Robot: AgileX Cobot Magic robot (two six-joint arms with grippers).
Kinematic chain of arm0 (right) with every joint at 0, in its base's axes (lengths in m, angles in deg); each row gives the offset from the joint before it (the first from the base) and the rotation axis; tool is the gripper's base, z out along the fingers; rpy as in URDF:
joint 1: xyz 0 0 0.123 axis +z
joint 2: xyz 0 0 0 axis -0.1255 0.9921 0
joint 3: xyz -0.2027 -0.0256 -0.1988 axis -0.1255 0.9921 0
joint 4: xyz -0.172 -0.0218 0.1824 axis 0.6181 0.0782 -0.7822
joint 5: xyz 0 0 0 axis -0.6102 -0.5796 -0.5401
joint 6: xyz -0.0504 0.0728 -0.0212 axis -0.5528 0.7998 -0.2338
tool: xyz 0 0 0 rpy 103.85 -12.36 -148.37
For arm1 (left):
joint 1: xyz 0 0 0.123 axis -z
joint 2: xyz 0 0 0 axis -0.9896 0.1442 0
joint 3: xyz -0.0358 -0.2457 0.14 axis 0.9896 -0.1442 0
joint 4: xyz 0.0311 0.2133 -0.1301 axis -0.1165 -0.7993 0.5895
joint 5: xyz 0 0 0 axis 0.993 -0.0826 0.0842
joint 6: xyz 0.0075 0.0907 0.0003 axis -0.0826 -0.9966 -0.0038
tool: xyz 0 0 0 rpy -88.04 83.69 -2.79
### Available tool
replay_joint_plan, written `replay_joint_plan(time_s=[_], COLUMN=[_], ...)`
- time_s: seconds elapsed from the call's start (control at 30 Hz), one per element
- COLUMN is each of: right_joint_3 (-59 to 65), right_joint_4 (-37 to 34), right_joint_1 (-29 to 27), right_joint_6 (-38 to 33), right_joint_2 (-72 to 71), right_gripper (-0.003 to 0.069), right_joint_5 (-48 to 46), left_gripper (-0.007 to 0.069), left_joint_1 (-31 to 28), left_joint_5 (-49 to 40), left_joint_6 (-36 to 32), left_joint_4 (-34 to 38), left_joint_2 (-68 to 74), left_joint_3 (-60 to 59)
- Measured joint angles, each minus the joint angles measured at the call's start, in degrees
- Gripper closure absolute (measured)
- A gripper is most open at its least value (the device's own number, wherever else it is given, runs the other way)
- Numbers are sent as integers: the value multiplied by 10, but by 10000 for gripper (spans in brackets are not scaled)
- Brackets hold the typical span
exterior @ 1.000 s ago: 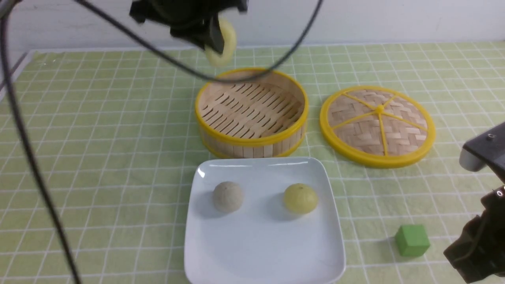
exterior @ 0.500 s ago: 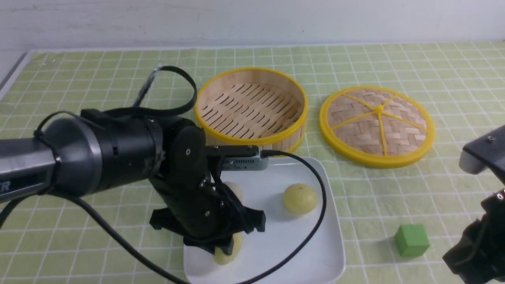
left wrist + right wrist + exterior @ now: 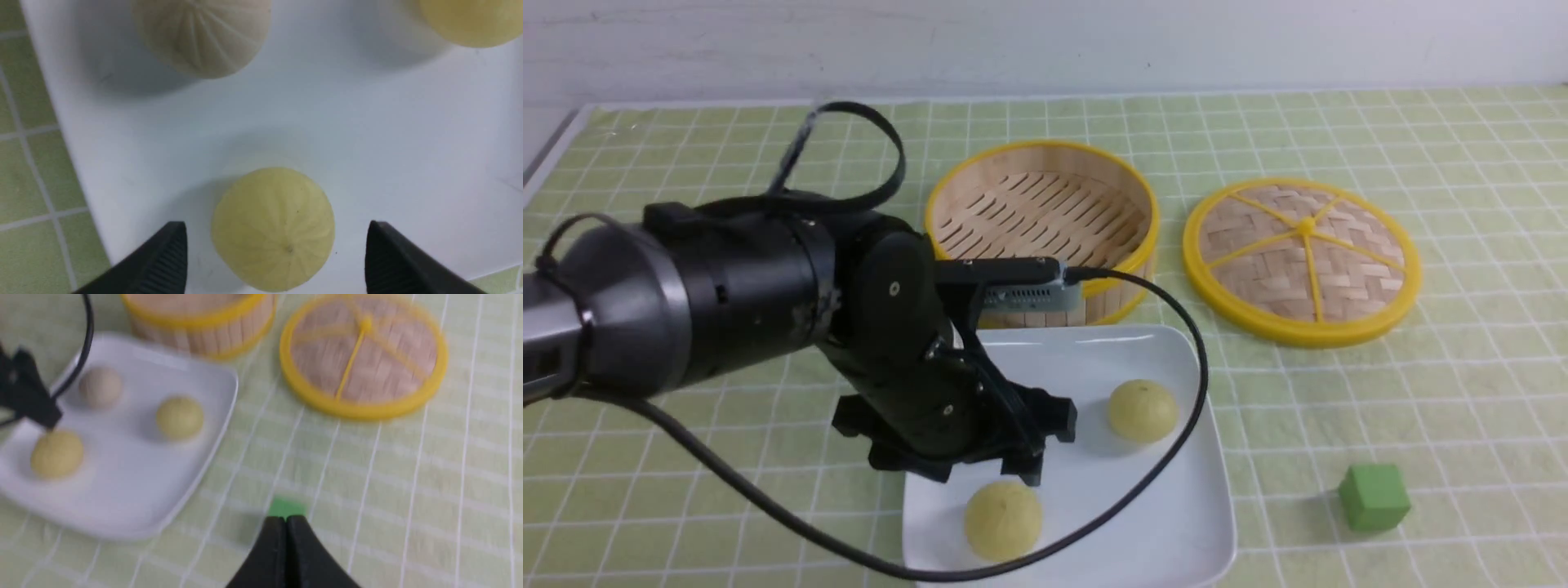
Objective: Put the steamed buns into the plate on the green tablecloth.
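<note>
Three steamed buns lie on the white square plate (image 3: 1168, 539) on the green tablecloth (image 3: 727, 163). One pale yellow bun (image 3: 1003, 519) rests near the plate's front left, free, directly under my left gripper (image 3: 968, 471). That gripper is open, its fingers standing clear on either side of the bun (image 3: 273, 228). The second yellow bun (image 3: 1143, 411) sits at the plate's right. The greyish bun (image 3: 202, 34) is hidden behind my left arm in the front view. My right gripper (image 3: 286, 519) is shut and empty, hovering near a green cube (image 3: 286, 507); it is out of the front view.
An empty bamboo steamer basket (image 3: 1042, 229) stands just behind the plate, with its woven lid (image 3: 1303, 260) lying flat to the right. The green cube (image 3: 1374, 496) sits right of the plate. A black cable (image 3: 1176, 425) from my left arm loops over the plate.
My left arm came down from above the basket with the yellow bun, set it on the plate's front left and opened. My right arm has left the front view and its jaws have shut.
</note>
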Motion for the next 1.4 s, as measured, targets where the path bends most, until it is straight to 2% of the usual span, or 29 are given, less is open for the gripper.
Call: replay_joint_plan(time_s=[0.13,0.23,0.4,0.6,0.93,1.03,1.07,1.1,1.17,1.2,1.23,1.27,1.33,1.4], right_joint_3=[99,125,127,130,130,130,130,130,130,130,132,133,150,171], right_joint_4=[-1,-1,-1,-13,-21,-21,-21,-21,-21,-21,-21,-21,-17,-15], right_joint_1=[0,0,0,0,0,0,0,0,0,0,0,0,-3,-16], right_joint_6=[35,38,38,18,14,14,14,14,14,14,14,14,14,14], right_joint_2=[-59,-70,-71,-71,-71,-71,-71,-71,-71,-71,-74,-75,-93,-109], right_gripper=[671,669,667,662,657,655,655,655,652,652,650,650,647,647], right_joint_5=[169,216,215,162,157,157,157,157,157,157,157,157,163,170], left_gripper=[54,60,82,136,224,267,315,330,438,449,542,550,614,622], left_joint_1=[0,0,0,0,0,0,0,0,0,0,0,0,0,0], left_joint_5=[-5,-7,-8,-8,-15,-15,-15,-15,-16,-16,-17,-17,-18,-18], left_joint_6=[0,0,0,0,0,0,0,0,0,0,0,0,0,0], left_joint_4=[-3,-6,-7,-12,-14,-14,-17,-17,-25,-26,-33,-35,-40,-44], left_joint_2=[-3,-3,-3,-3,-3,-3,-3,-3,-3,-3,-3,-3,-3,-3], left_joint_3=[0,0,0,0,0,0,0,0,0,0,0,0,0,0])
